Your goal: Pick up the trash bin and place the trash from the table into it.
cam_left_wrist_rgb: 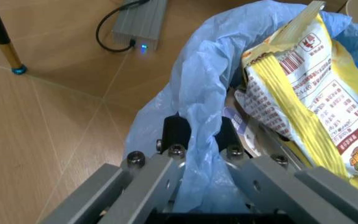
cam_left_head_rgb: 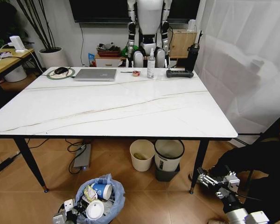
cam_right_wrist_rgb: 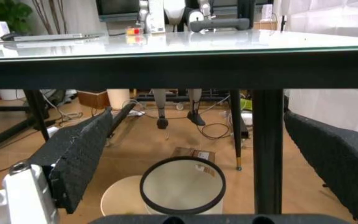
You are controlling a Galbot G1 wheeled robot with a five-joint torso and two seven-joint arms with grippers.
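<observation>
- Left claw is seen low at the near left, down at floor level, pinched narrow on the crinkled blue bag rim of the trash bin; a fold of the liner is clamped between its two dark fingertips.
- Trash bin sits on the floor, in front of the tabletop's near edge toward its left half, not under it; whether it is lifted cannot be told.
- Trash is already inside the bin: a yellow-and-white snack wrapper, a blue-and-white paper cup, a white lid-like piece.
- Right claw is held low at the near right, beside the tabletop's near-right leg, spread wide with nothing between its padded fingers.
- Tabletop is judged done: no litter is seen across the near edge or the middle.
- Along the far edge only non-trash is left: silver laptop, spray bottle, small tape roll, black remote-like device, a mouse on a round pad at the far-left corner.
- Two other bins stand under the tabletop: cream one, grey-and-white one; not part of the job.
- Judgement: task looks nearly finished; only letting go of the liner seems left.
</observation>
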